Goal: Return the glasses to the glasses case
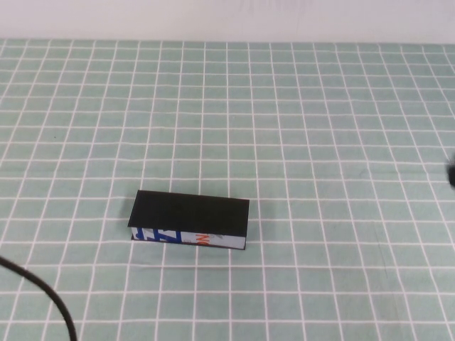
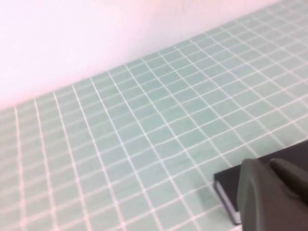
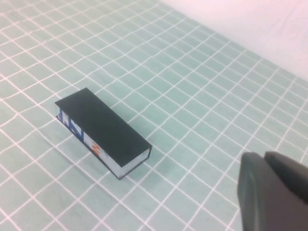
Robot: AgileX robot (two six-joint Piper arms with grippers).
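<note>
1. The case [image 1: 190,221] is lying closed on the green checked cloth [image 1: 320,142], a little toward the robot's left of the middle, lid down flat and its white printed front facing the robot. With the lid shut like this, it is probably either waiting to be opened or already finished with.
2. The glasses are showing nowhere on the cloth in any view. They may be sitting inside the shut case; I cannot tell.
3. A dark cable [image 1: 43,291] is curving across the near left corner of the high view, well apart from the case.
4. The left gripper [image 2: 272,195] is hanging above the cloth with one end of the case just beyond it in its wrist view. It is holding nothing that I can see, and whether it is wide or narrow I cannot tell. In the high view it is out of sight.
5. The right gripper [image 3: 274,192] is hanging well apart from the case, looking across at it from the robot's right. Only a dark sliver is showing at the right edge of the high view. Nothing is visibly in it, and its opening I cannot tell.
6. Both arms appear to be standing off, neither reaching for the case.
</note>
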